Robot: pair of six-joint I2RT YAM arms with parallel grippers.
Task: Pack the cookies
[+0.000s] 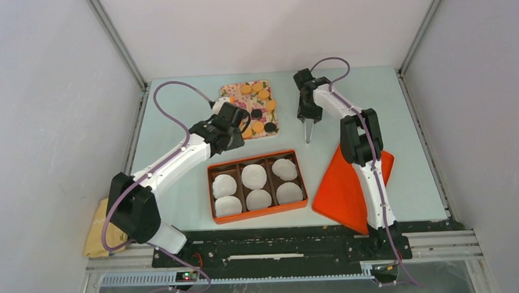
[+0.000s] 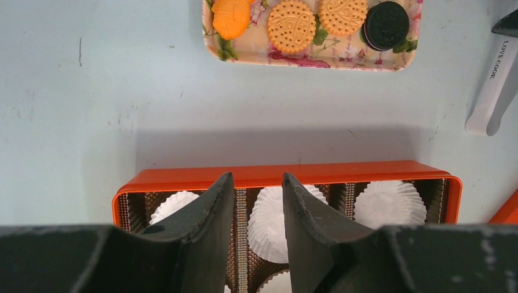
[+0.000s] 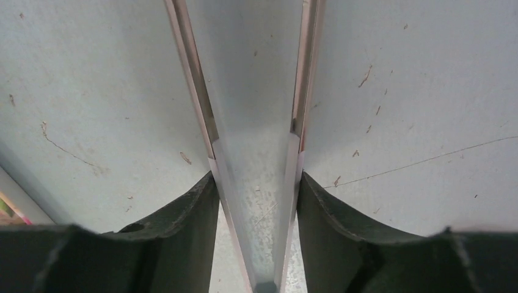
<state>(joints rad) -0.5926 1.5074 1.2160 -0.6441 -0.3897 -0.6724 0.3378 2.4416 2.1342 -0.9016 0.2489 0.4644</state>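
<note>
The cookies lie on a floral tray at the back of the table, tan ones and black ones. My left gripper hangs open and empty above the far rim of the orange box, its fingertips over a white paper cup. To the right of the tray, my right gripper points down, shut on metal tongs. In the right wrist view both fingers press the tongs' two arms, which spread away from the gripper.
The orange box holds several white fluted cups in its compartments. Its orange lid lies to the right, under the right arm. A yellow cloth sits at the near left edge. Grey walls enclose the table.
</note>
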